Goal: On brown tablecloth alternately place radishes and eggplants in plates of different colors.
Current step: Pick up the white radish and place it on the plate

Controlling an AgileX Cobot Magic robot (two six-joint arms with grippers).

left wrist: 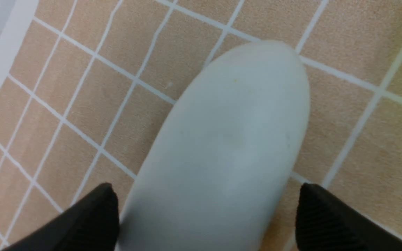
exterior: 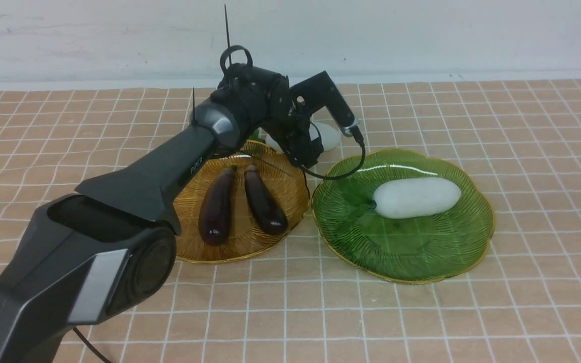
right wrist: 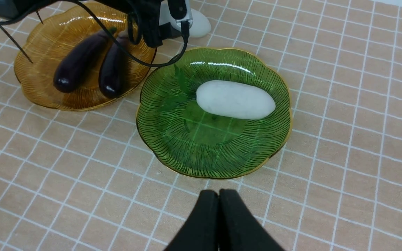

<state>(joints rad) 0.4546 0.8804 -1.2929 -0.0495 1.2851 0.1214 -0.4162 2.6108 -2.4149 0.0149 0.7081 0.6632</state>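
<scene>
I am holding my left gripper (left wrist: 204,195) wide open astride the radish (left wrist: 229,139), gripping nothing, its long axis running straight out between my fingers (left wrist: 96,219), on the cloth (exterior: 522,131) at upper centre of the front view, while my right gripper (right wrist: 218,195) is idling shut, well apart.

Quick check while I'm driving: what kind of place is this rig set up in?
Probably a staged tabletop test area, not a real kitchen: gridded brown tablecloth, bare white wall behind, toy eggplants on an amber plate and a radish on a green plate.
</scene>
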